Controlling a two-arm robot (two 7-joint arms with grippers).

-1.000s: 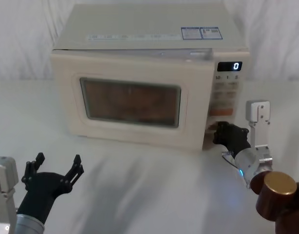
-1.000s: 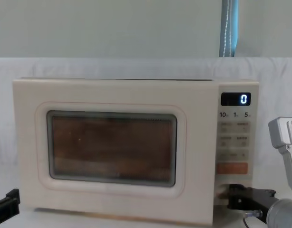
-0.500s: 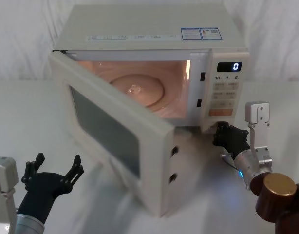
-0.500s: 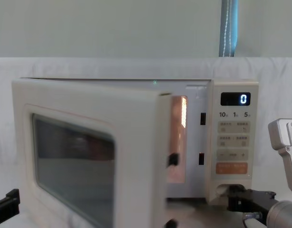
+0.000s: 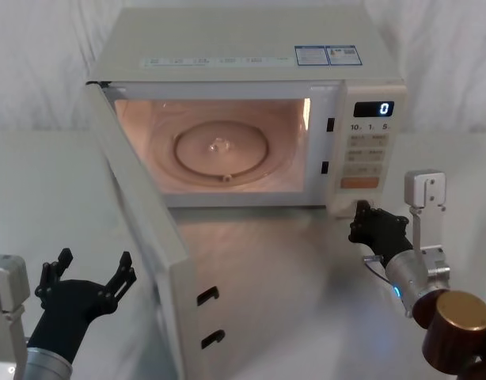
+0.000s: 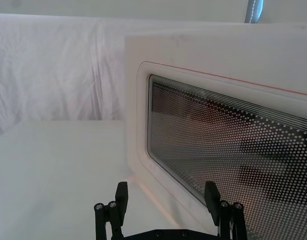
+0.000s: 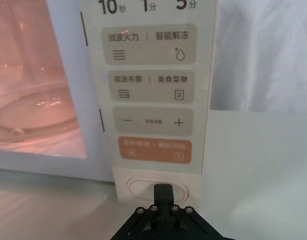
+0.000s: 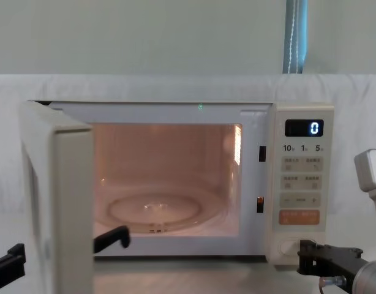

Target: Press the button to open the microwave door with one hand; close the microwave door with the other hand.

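Microwave door (image 5: 144, 237) stands swung wide on its hinge at the oven's left, its edge pointing toward the robot and the lit cavity with the glass turntable (image 5: 221, 148) exposed. So the opening half of the task looks done, and the step in hand is the closing push by the other arm.

The right gripper (image 5: 375, 227) sits just in front of the button (image 7: 157, 190) at the foot of the control panel, below the orange key (image 7: 154, 150); in its wrist view the fingers are drawn together into a single point aimed at the button, grasping nothing. Whether that tip touches the button or stands just off it I cannot tell.

The left gripper (image 5: 86, 282) hovers low over the surface (image 5: 37, 198), on the outer, window side of the door, fingers spread and empty. Its wrist view looks straight at the dotted glass.

To close well, I would clear the right gripper back from the panel, since the swinging edge ends next to it. The left should meet the door's outer face near the free edge, far from the hinge, and push in an arc that follows the swing, finishing with a firm press so the two latch hooks (image 5: 209, 317) catch.
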